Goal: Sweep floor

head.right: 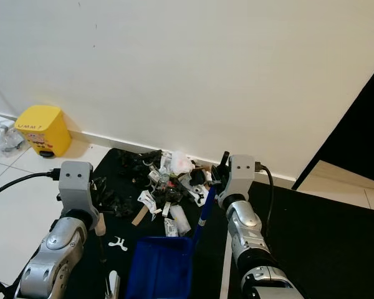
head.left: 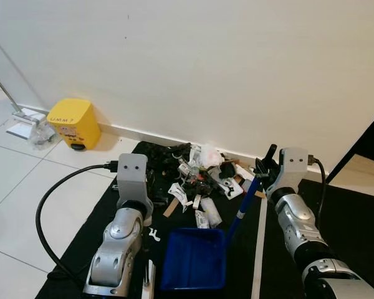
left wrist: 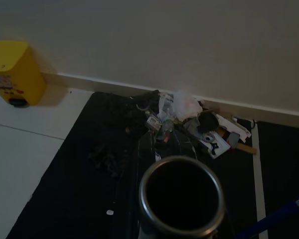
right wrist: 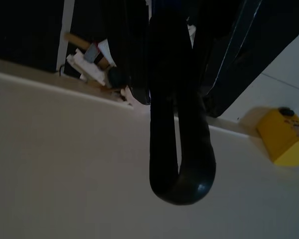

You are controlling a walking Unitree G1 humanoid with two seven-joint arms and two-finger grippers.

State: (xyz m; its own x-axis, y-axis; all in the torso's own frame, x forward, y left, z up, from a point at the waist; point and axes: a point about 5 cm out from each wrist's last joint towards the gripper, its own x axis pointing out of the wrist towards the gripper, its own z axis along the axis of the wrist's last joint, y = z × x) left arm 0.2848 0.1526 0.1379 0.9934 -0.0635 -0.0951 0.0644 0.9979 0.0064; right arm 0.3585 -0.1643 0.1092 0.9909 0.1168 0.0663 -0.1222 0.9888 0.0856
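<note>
Blue plastic marks the dustpan, which is laid on the black mat at 6 o'clock from the litter pile heaped against the white wall, its blue handle slanting up toward 1 o'clock. The right gripper is seen at 3 o'clock of the pile with its fingers drawn narrow, though what is held cannot be told, and the left gripper's state cannot be told either. A yellow bin is stood on the white tiles at 10 o'clock.
</note>
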